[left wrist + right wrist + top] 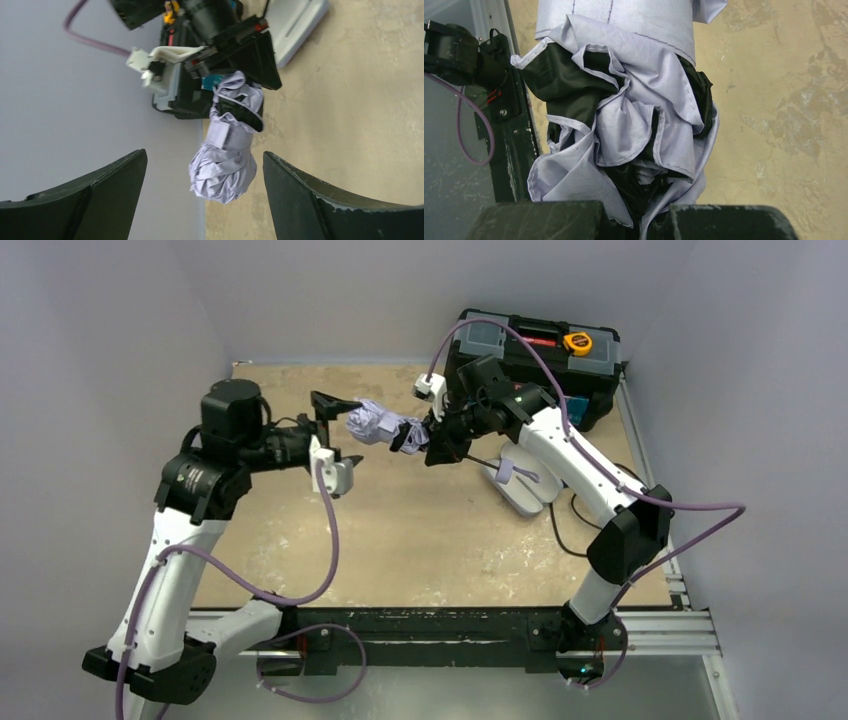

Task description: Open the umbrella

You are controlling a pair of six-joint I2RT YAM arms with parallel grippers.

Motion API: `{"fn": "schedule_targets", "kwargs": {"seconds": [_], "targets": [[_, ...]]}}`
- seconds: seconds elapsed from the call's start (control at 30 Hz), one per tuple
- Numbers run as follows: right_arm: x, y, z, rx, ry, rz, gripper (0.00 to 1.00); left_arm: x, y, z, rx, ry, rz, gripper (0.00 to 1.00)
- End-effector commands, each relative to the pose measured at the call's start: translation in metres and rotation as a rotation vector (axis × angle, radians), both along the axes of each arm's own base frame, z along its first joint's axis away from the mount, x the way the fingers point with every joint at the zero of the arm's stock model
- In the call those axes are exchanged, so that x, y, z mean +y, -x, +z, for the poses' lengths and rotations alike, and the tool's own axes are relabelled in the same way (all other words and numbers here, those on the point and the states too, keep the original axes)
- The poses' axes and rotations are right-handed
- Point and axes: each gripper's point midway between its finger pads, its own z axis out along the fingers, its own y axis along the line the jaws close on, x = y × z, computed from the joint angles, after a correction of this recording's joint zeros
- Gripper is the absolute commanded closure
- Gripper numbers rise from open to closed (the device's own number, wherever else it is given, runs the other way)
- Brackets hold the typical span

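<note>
Two robot arms meet above the far half of a table, one holding a folded umbrella out toward the other.

The umbrella (pixel 383 426) is bundled shut and held in the air above the tan table (pixel 420 540), lying roughly level between the two arms. Its crumpled fabric is pale lavender, with black folds showing through. A strap (pixel 227 136) wraps around its middle. The right gripper (pixel 428 436) is clamped on one end of the bundle, with fabric pinched between its black fingers (pixel 539 220). The left gripper (pixel 345 430) is spread wide, one finger on either side of the umbrella's free, bunched end, and neither finger touches it. A pale oval case (pixel 520 485) lies on the table under the right arm. A black toolbox (pixel 530 355) with a yellow tape measure (pixel 577 342) on top sits at the far right corner.
</note>
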Motion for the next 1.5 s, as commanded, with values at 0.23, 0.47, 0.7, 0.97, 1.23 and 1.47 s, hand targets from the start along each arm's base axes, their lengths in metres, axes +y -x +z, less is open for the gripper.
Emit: {"fn": "schedule_targets", "kwargs": {"seconds": [0.23,0.47,0.7,0.97,1.23,1.47], "targets": [[0.02,0.023,0.049,-0.072,-0.106,0.157,1.0,-0.022,-0.045,-0.065,-0.136,-0.323,0.01,0.0],[0.026,0.035,0.055,-0.066,-0.106,0.241,1.0,-0.024,-0.078,-0.103,-0.18,-0.435,0.059,0.01],[0.008,0.027,0.041,-0.059,-0.02,0.193,0.87,-0.008,-0.098,-0.132,-0.155,-0.565,0.156,0.93],[-0.101,0.017,-0.062,0.057,0.382,0.035,0.69,0.038,-0.119,-0.122,-0.125,-0.527,0.292,1.0],[-0.232,0.043,-0.14,0.044,0.758,-0.059,0.83,0.115,-0.145,-0.111,-0.1,-0.547,0.437,1.0],[-0.268,0.041,-0.114,0.045,0.761,-0.1,0.79,0.213,-0.183,-0.11,-0.094,-0.592,0.619,1.0]]}}
